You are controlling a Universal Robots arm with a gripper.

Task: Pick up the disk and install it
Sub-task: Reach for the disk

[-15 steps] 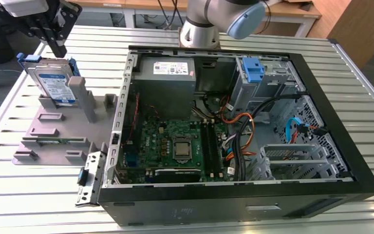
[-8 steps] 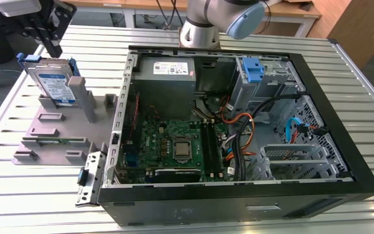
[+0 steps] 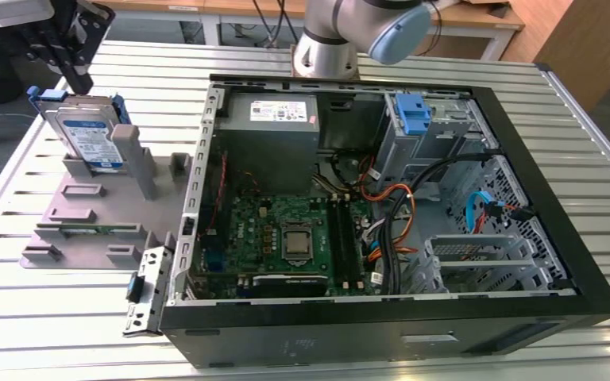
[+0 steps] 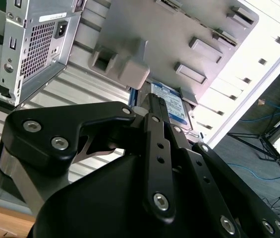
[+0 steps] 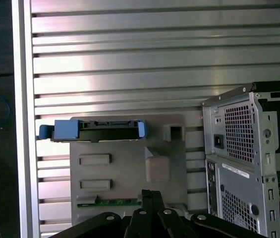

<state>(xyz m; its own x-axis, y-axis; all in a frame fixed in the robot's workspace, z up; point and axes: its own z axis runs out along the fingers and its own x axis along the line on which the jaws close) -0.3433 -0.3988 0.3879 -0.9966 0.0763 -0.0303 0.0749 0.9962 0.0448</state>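
Jaws look pressed together with nothing pinched, hanging just above the top edge of the disk point(image 3: 85, 131) and not touching it as far as I can see. Disk's standing on edge in the grey stand point(image 3: 77, 208) on the bench point(image 3: 40, 309), to the exterior view's left of the open PC case point(image 3: 390, 333).

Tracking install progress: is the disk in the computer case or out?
Out. The disk stands upright on edge in the grey stand, beside the open case.
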